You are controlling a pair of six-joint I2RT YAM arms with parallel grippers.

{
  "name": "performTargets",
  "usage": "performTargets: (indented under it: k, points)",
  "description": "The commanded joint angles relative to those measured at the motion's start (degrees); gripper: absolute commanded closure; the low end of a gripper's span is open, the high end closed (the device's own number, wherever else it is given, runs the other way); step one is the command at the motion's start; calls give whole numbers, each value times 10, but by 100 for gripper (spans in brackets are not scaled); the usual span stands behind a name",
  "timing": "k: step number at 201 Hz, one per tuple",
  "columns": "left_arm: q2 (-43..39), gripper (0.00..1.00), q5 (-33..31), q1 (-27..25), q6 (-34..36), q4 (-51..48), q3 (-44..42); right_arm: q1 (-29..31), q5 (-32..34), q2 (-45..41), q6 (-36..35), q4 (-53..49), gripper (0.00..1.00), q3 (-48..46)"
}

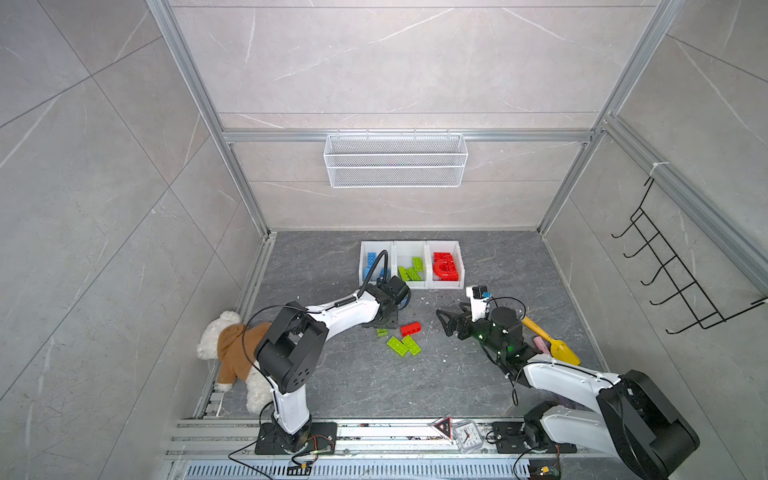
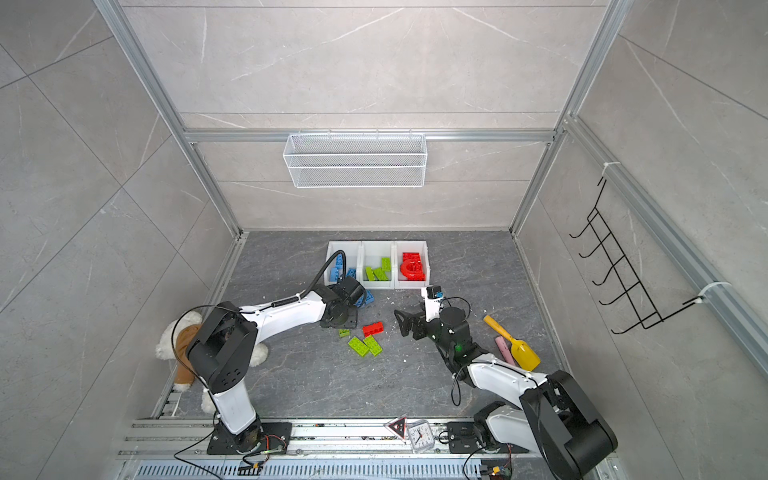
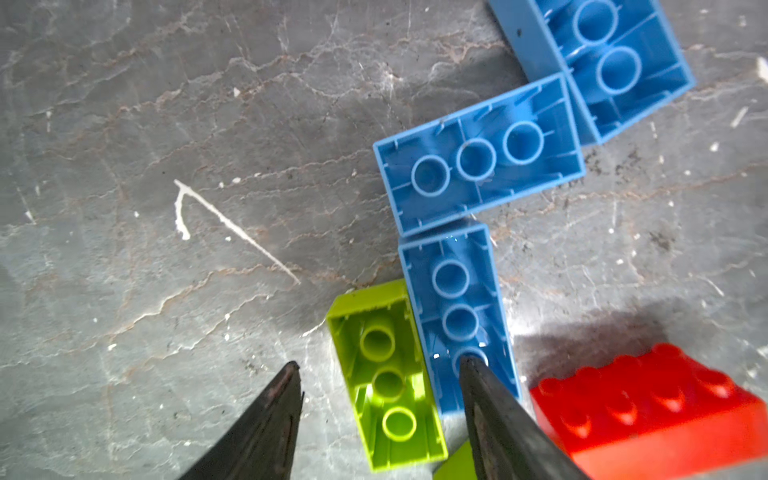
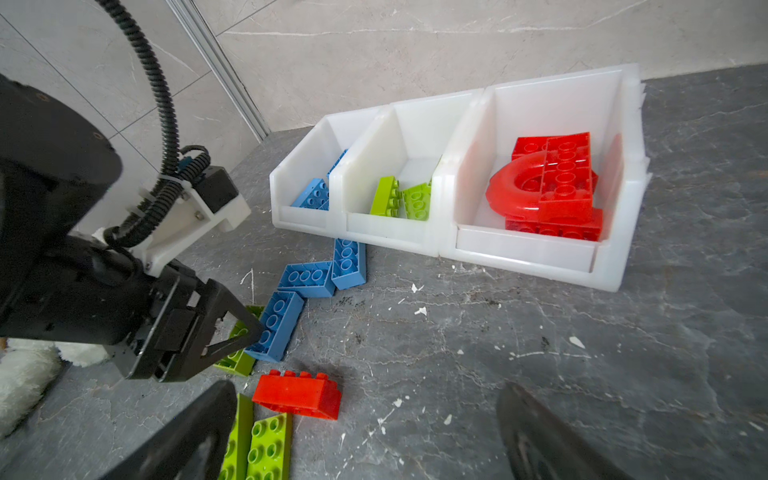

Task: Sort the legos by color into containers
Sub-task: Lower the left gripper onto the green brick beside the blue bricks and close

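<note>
Near the white bins (image 4: 519, 249), the left pincer (image 3: 380, 363) is straddling an upturned green brick (image 3: 390, 419), jaws apart; the right pincer (image 4: 368, 390) is hovering wide open.

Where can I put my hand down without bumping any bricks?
Biggest bare patch: grey stone-look tabletop between the flat green bricks and the metal front rail. Also bare: right of the white bin of red bricks. Crowded: before the bins, where loose blue bricks and a red brick bunch by the left hand.

White bins (image 4: 523, 249), sorted bricks (image 4: 552, 183) inside, blue bricks (image 4: 305, 278) upturned in front, seemingly touching, green bricks (image 1: 403, 345), red brick (image 1: 410, 328)
</note>
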Motion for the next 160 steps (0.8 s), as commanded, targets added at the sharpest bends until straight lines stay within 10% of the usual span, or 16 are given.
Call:
performTargets:
  k: [1,160]
  points:
    - [-51,35,4,1,10,5,-11,-2,-8,5,4,9,0,15]
    - [-19,30,17,-25,13,4,-36,-2,-12,17,7,6,0,21]
